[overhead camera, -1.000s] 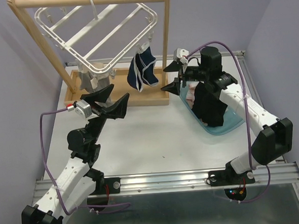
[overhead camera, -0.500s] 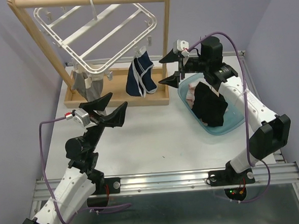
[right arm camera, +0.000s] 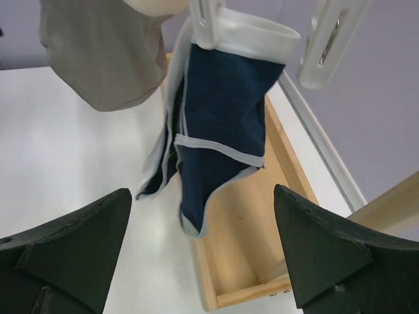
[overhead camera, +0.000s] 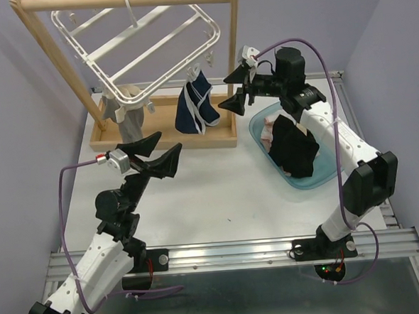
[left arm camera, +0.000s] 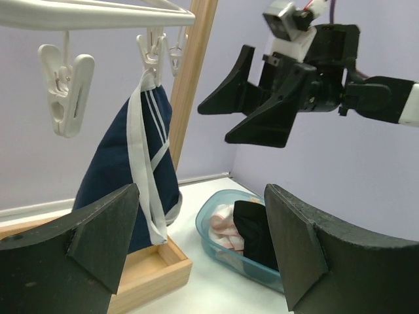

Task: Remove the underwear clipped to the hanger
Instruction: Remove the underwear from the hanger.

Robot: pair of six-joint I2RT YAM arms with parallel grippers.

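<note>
The white plastic rectangular drying frame with cross bars (overhead camera: 146, 47) hangs tilted from the top rail of the light wooden stand (overhead camera: 125, 0) at the back of the white table (overhead camera: 212, 192). Two pieces of underwear are clipped to its lower rim. A navy cloth undergarment with white trim (overhead camera: 195, 104) dangles from a white peg (left arm camera: 152, 49) at the corner nearest the stand's right post. A grey-brown cloth piece (overhead camera: 125, 109) hangs further left, over the stand's wooden base tray. An empty white peg (left arm camera: 65, 88) hangs just beside the navy one. The right gripper (overhead camera: 223, 93) is raised just to the right of the navy undergarment, its black fingers spread wide, holding nothing and not touching the cloth. The left gripper (overhead camera: 170, 143) hovers above the table in front of the stand, about level with the hanging cloth, its fingers also wide apart and empty. To the right, a translucent blue plastic tub (overhead camera: 317, 179) on the table holds a black cloth piece (overhead camera: 294, 148) and a pale pink one (overhead camera: 270, 132).
</note>
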